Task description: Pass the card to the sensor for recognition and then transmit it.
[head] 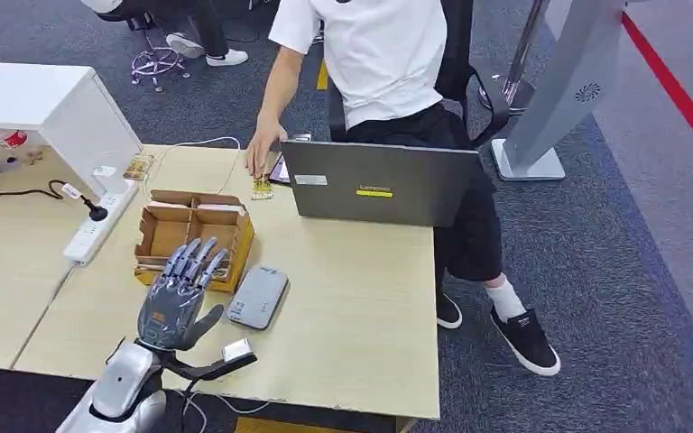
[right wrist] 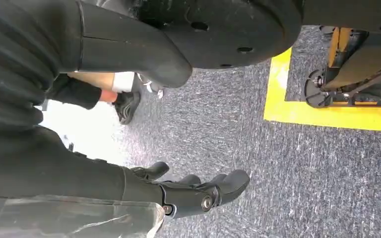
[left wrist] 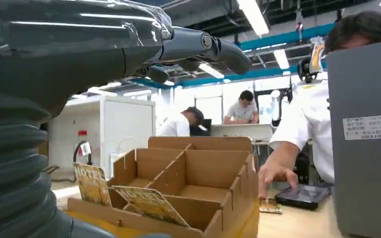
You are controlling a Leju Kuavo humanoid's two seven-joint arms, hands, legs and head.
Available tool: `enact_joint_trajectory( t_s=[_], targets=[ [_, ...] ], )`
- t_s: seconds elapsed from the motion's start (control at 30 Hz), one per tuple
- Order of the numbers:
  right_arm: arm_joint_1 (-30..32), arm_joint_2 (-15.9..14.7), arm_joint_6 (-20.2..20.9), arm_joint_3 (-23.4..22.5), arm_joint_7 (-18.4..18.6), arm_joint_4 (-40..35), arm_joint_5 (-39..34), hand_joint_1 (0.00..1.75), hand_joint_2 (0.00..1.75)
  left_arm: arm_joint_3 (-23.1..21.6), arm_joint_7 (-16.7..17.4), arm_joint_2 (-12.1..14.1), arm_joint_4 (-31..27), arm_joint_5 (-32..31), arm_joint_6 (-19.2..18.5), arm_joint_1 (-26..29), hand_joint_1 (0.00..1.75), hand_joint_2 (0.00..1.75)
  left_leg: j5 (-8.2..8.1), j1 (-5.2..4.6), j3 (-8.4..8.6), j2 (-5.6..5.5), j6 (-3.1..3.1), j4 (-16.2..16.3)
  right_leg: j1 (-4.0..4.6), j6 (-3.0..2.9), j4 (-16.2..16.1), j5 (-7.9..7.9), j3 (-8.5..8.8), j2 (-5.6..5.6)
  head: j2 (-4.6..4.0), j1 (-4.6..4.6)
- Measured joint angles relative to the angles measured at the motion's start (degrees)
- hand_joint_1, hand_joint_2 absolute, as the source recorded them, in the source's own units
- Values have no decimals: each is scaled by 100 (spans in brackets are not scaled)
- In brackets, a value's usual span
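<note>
Wooden counter (head: 361,280) under office lights: the left hand (head: 179,293) hovers flat just above it, fingers spread and holding nothing, fingertips at the near edge of a cardboard box (head: 194,236). Two patterned cards (left wrist: 149,203) lean in the box's front compartments. A grey sensor (head: 258,297) lies just beside the hand. The right hand (right wrist: 193,193) hangs over carpet, fingers seemingly loose and empty.

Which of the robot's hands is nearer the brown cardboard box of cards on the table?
Left. The left hand hovers open just in front of the brown cardboard box; the right hand hangs over carpeted floor.
</note>
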Motion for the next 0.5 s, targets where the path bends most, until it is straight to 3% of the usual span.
enact_joint_trajectory(
  t_s=[0.13,0.33,0.5],
  targets=[
    [0,0,2,0,0,0,24,0,175,2,37,59,79,-127,131,-1,0,175,0,0,0,-1,0,0,0,0,0,0,0,-1,0,2],
    [-4,0,11,0,-26,0,135,0,175,103,-116,57,479,70,693,-177,0,175,0,-1,0,-2,0,0,-1,0,-1,0,0,-2,0,0],
    [-5,0,11,0,-11,0,175,0,175,234,-337,17,1012,317,767,-427,0,175,2,0,1,-2,-2,0,0,-1,0,1,0,-1,0,0]
  ],
)
